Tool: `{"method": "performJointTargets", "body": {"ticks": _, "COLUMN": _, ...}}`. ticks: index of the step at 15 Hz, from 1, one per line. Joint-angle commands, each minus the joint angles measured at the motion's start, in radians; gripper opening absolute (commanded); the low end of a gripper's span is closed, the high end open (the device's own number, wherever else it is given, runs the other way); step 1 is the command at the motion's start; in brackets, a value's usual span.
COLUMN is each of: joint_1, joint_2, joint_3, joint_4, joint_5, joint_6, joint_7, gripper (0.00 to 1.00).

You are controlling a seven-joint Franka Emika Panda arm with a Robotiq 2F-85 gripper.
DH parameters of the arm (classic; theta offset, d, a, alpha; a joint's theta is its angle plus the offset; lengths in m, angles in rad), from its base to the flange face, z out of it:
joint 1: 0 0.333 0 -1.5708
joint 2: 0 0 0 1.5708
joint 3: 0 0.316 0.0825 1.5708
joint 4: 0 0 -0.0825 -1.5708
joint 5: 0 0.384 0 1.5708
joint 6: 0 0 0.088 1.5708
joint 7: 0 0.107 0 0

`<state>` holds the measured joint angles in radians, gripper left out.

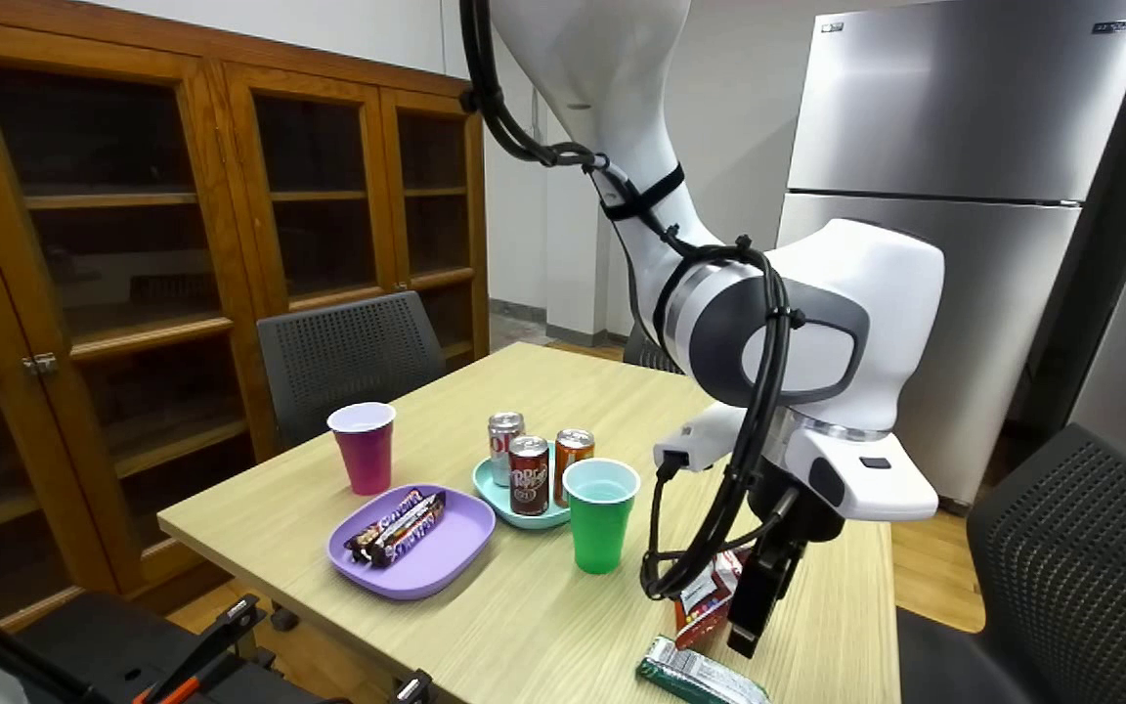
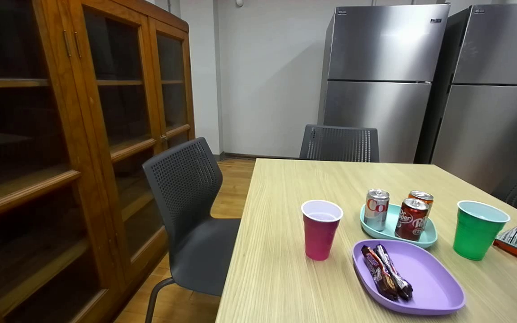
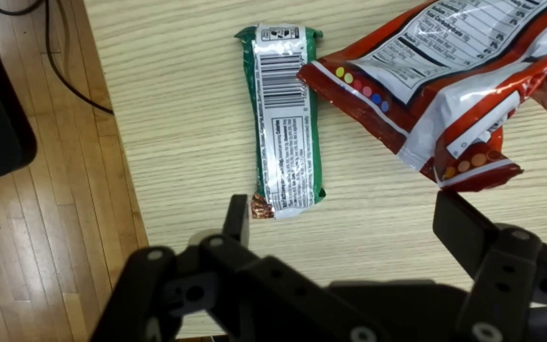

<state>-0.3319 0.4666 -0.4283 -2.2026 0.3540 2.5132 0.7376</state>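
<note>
My gripper [image 3: 343, 203] stands open above the table, nothing between its fingers. Just ahead of it in the wrist view lies a green-and-white wrapped bar [image 3: 287, 128], its coppery end near the left fingertip. A red snack bag [image 3: 425, 85] rests to the right, one corner against the bar. The right fingertip overlaps the bag's lower corner in that picture; whether they touch I cannot tell. In an exterior view, the gripper [image 1: 757, 611] hangs tilted down over the bar [image 1: 702, 675], partly covering the bag [image 1: 708, 598]. A green cup [image 1: 599, 523] stands beyond the bag.
A purple plate [image 1: 465, 552] bears wrapped chocolate bars [image 1: 405, 528]. Three cans stand on a teal plate [image 1: 529, 521]. A pink cup [image 2: 321, 237] is near them. The table's edge [image 3: 126, 185] runs left of the green bar. Chairs [image 2: 195, 202] surround the table.
</note>
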Motion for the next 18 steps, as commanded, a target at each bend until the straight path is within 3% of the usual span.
{"method": "performJointTargets", "body": {"ticks": 1, "joint_1": -0.008, "joint_2": 0.024, "joint_3": 0.009, "joint_4": 0.004, "joint_5": 0.006, "joint_6": 0.024, "joint_7": 0.024, "gripper": 1.00}}
{"method": "performJointTargets", "body": {"ticks": 18, "joint_1": 0.029, "joint_2": 0.101, "joint_3": 0.008, "joint_4": -0.020, "joint_5": -0.017, "joint_6": 0.058, "joint_7": 0.023, "gripper": 1.00}}
